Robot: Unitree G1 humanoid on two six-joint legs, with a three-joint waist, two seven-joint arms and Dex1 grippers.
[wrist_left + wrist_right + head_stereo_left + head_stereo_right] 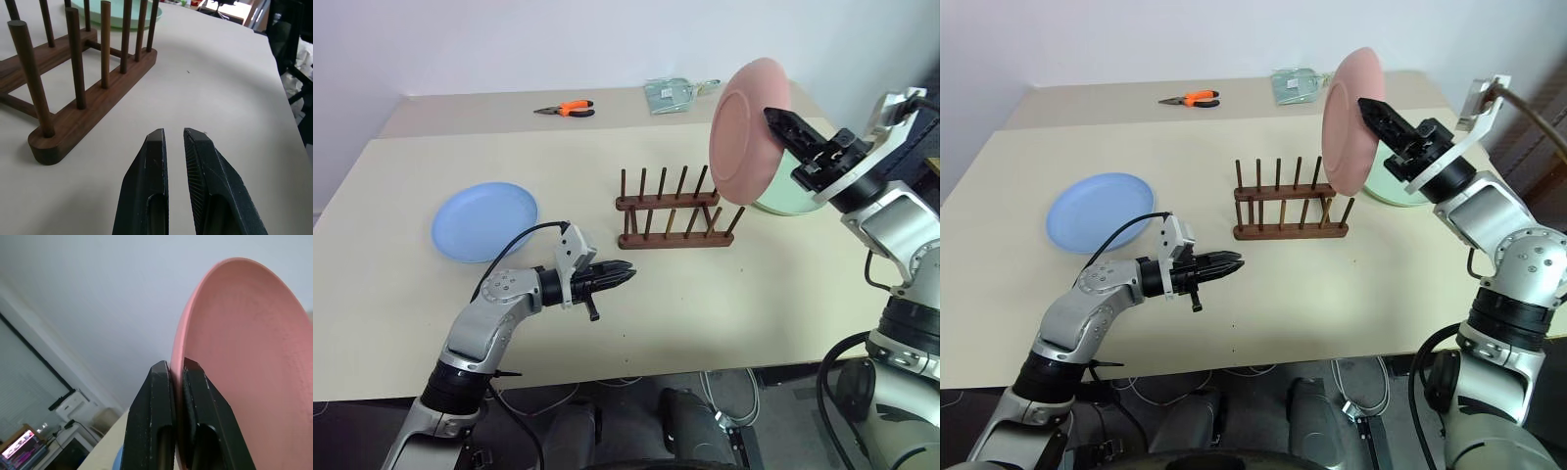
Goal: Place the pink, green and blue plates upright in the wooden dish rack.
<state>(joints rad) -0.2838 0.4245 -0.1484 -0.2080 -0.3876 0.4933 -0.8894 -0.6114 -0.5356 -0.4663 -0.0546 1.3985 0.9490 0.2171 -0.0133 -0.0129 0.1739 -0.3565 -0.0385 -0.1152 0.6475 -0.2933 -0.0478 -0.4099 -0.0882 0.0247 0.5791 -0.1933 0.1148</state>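
Pale tabletop [724,294] under a plain white wall, and on the left the matte blue plate [485,221] lies flat, the left hand [625,276] hovering low before it, black fingers nearly together on nothing; mid-table stands the dark wooden dish rack [669,210], its rails running left to right, slots empty; above its right end the right hand [775,119] pinches the rim of the pink plate [749,130], held upright on edge, the mint green plate [787,200] flat behind
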